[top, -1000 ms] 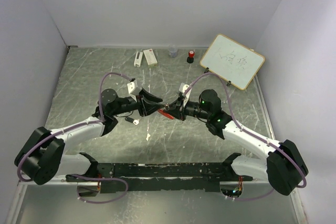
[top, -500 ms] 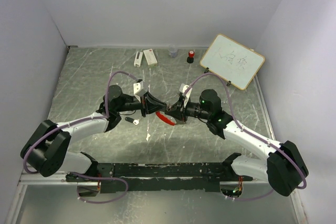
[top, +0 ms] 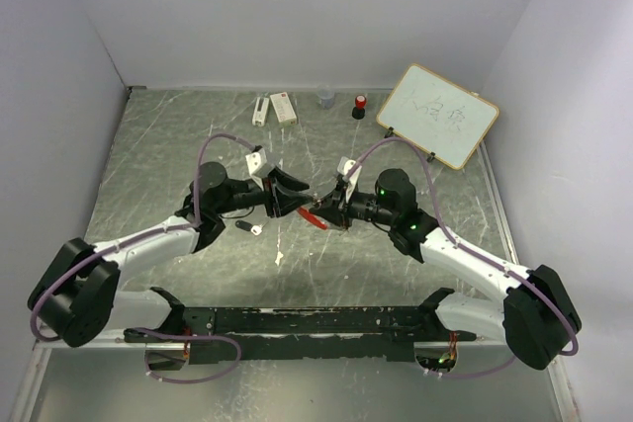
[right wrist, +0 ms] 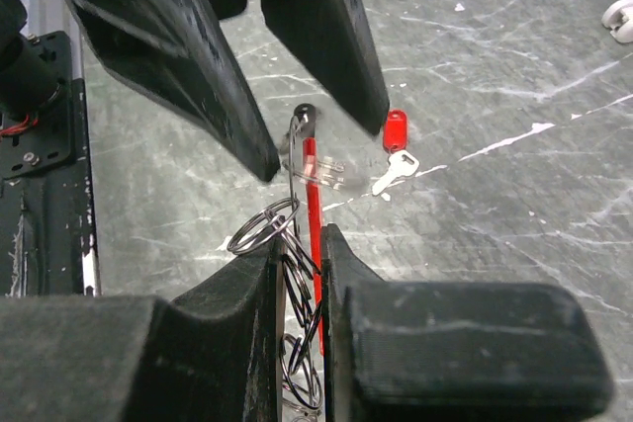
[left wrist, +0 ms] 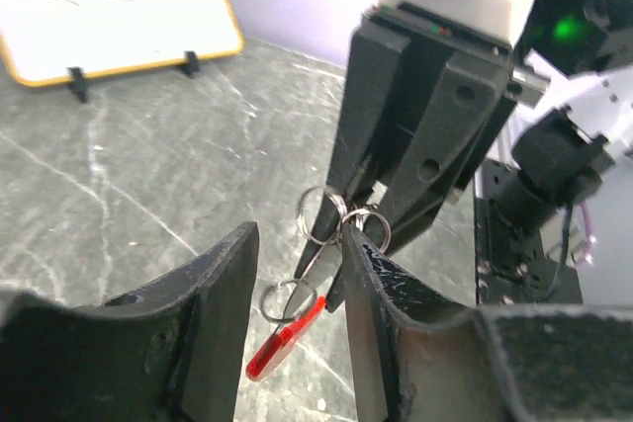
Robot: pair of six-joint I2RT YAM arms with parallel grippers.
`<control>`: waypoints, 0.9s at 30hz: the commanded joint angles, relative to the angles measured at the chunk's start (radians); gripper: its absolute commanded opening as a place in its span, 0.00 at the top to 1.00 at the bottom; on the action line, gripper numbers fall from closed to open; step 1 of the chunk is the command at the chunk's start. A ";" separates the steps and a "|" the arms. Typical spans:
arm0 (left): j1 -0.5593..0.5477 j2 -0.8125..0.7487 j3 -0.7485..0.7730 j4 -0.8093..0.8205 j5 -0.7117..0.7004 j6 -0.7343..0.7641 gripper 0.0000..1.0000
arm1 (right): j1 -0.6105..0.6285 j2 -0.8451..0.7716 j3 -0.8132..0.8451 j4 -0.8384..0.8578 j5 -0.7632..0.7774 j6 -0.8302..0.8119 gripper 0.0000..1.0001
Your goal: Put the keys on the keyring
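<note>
1. Change from half a second earlier: the left arm's base links sit further out to the left, and the red fob point(left wrist: 284, 340) lies slightly higher beneath the two claws. The right arm has not shifted.
2. The right gripper point(right wrist: 299, 241) is clamped on the keyring point(left wrist: 336, 214) and holds it above the table point(top: 178, 145), at mid-workspace between the two arms.
3. The left gripper point(left wrist: 297, 239) has its jaws parted. They straddle the ring cluster, and one finger point(left wrist: 366, 284) is just beside the wire.
4. Hidden or unclear: the lower loops vanish between the right fingers. Whether the left finger actually touches the ring cannot be told. A small dark object point(top: 244, 227) by the left forearm is a key lying on the table.
5. Orientation: the fob hangs below the rings, tilted. Its long axis runs from the right claw towards the left and shows edge-on in the right wrist view.
6. A red-tagged key point(right wrist: 395, 150) lies flat on the table beyond the ring, blade pointing towards the right wrist camera.
</note>
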 commanded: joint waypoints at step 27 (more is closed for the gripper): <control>-0.008 -0.227 -0.279 0.155 -0.433 -0.098 0.45 | -0.010 -0.051 0.071 0.157 0.177 0.166 1.00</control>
